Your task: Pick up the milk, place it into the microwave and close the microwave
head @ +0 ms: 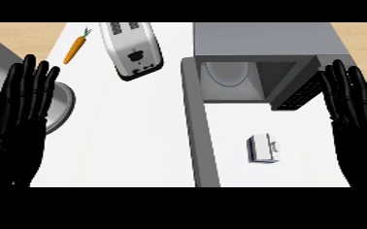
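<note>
With the microwave (269,63) door swung wide for loading, the milk (263,148) waits on the near surface (129,136), both hands, left (25,111) and right (350,111), spread empty.

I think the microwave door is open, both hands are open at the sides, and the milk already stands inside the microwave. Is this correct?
Not entirely. In the head view the milk stands on the counter in front of the microwave, not inside it. The rest holds: the door is open, and the left hand and right hand are open at the sides.
</note>
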Tool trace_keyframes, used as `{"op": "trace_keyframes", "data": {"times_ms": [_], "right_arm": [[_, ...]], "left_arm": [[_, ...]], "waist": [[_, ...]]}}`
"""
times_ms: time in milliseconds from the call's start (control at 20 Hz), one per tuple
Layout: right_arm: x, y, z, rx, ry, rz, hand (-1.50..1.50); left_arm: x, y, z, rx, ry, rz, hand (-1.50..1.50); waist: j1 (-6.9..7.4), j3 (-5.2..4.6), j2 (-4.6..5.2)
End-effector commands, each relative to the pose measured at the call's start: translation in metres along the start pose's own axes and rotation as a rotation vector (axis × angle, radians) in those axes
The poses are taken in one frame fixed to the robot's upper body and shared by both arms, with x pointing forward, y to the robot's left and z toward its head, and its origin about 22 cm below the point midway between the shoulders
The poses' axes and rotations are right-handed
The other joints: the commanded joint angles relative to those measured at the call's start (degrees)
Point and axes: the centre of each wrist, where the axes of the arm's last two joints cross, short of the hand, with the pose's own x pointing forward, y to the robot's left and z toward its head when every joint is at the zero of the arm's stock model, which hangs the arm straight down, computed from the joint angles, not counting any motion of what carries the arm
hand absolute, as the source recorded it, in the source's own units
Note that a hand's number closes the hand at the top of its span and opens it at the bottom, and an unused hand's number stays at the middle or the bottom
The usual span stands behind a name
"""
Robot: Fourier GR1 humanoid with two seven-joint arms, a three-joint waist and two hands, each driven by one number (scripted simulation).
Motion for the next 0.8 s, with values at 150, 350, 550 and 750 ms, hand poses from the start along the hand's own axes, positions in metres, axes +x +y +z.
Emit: {"op": "trace_keyframes", "data": {"times_ms": [150, 350, 550, 750], "right_arm": [[0.016, 0.012, 0.034, -0.135, 0.017, 0.067, -1.50], [0.021, 0.020, 0.060, -0.145, 0.176, -0.017, -1.50], [0.021, 0.046, 0.083, -0.162, 0.171, -0.016, -1.50], [-0.001, 0.052, 0.104, -0.176, 0.207, -0.018, -1.50]], "left_arm": [[0.007, -0.008, 0.019, 0.069, 0.055, 0.021, -1.50], [-0.006, -0.002, 0.033, 0.229, 0.209, 0.253, -1.50], [-0.008, -0.009, 0.054, 0.227, 0.208, 0.267, -1.50], [-0.019, -0.010, 0.084, 0.240, 0.206, 0.270, -1.50]], "waist": [[-0.25, -0.43, 1.92], [-0.58, -0.52, 1.75], [-0.23, -0.44, 1.84], [-0.11, -0.43, 1.87]]}}
